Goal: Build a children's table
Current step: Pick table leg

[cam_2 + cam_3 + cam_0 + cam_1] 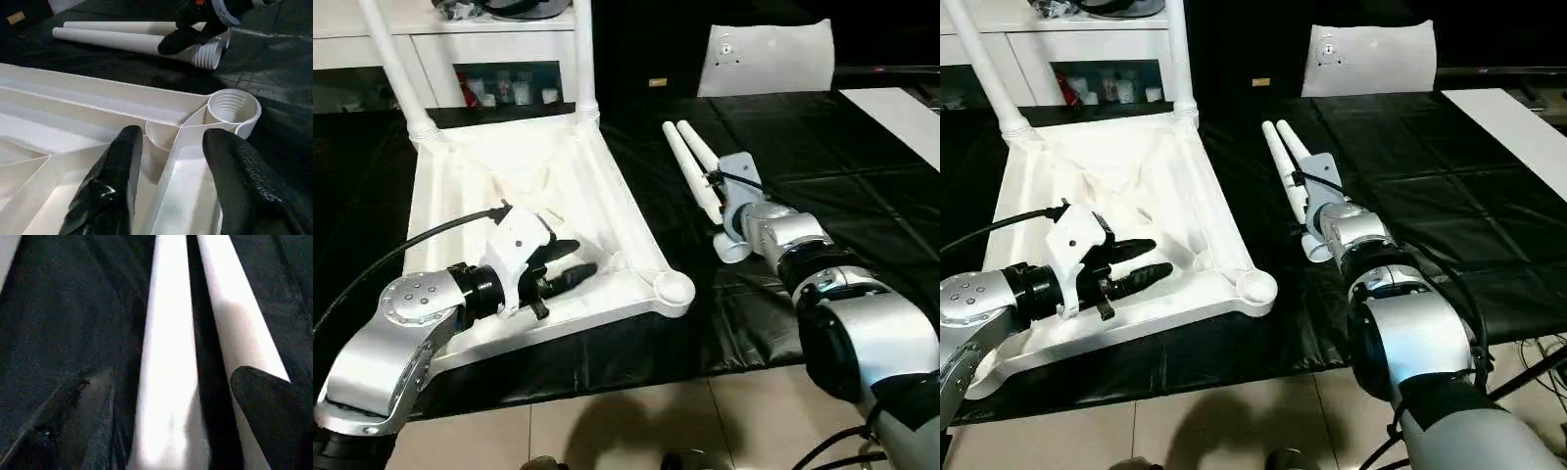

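Note:
The white tabletop (509,162) lies ribbed side up on the black-covered table. Two white legs (396,59) (582,54) stand upright in its far corner sockets. My left gripper (576,259) hovers open over the ribs, just short of the near right corner socket (232,105), which holds nothing. Two loose legs (690,162) lie side by side to the right of the tabletop. My right gripper (171,377) is down over them near their threaded ends (210,54), open, with one leg (168,382) between its fingers and the other leg (234,328) partly behind one finger.
A flat white sheet with a small round mark (769,54) leans at the back. White shelving (440,44) stands behind the tabletop. A white board (901,113) lies at the far right. The table's front edge gives way to tiled floor (636,421).

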